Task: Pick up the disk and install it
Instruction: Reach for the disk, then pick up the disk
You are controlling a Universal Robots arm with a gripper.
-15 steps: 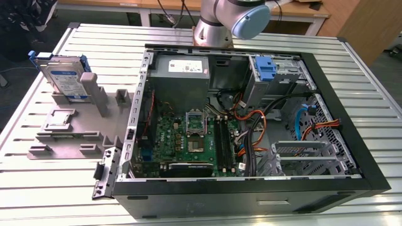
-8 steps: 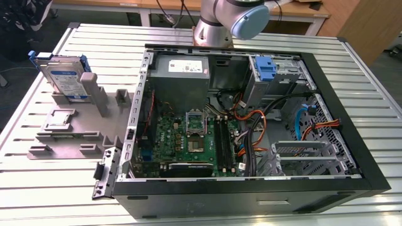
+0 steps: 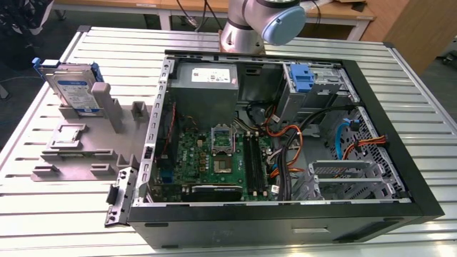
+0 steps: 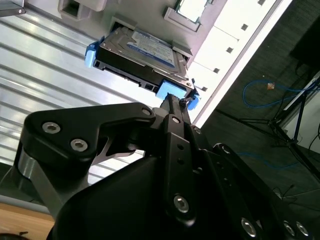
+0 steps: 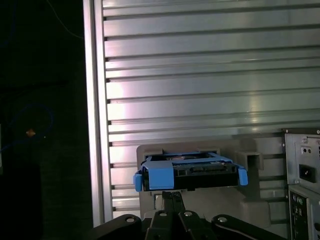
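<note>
Ribbed metal surface (image 3: 428,91) carrying an open computer case (image 3: 286,227). The disk (image 3: 71,88) stands upright in a grey holder (image 3: 78,160) at the exterior view's left. Gripper (image 5: 172,196) pressed together, empty, short of the disk.

a robotics lab or test workshop: an opened desktop computer case (image 3: 286,160) lies on a ribbed aluminium table (image 3: 418,101). a robot arm (image 3: 260,21) is mounted just behind the case, a grey fixture (image 3: 78,155) holding the disk (image 3: 71,88) stands beside it, and wooden workbenches (image 3: 143,6) stand further behind it.
</note>
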